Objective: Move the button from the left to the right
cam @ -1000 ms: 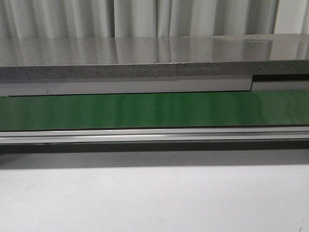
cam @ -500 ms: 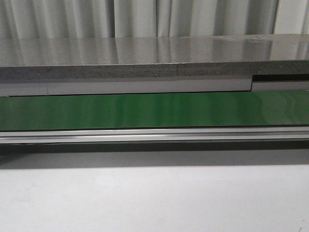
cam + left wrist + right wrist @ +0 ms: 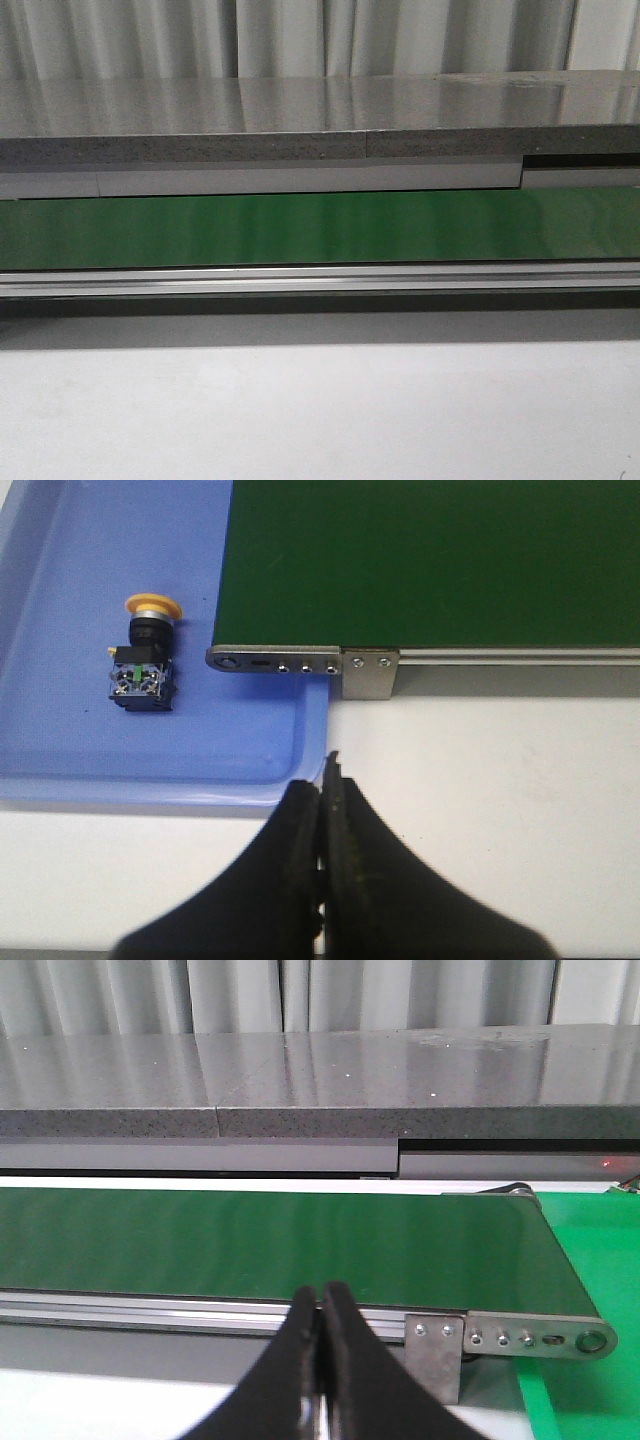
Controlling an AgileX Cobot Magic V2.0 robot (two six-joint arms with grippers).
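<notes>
The button, with a yellow-orange cap and a black body with greenish marks, lies on its side in a blue tray in the left wrist view. My left gripper is shut and empty, over the white table at the tray's near rim, apart from the button. My right gripper is shut and empty in front of the green conveyor belt. Neither gripper nor the button shows in the front view.
The green belt runs across the front view with an aluminium rail along its near side. Its end bracket overhangs the tray. A grey stone shelf lies behind. A green surface lies past the belt's right end.
</notes>
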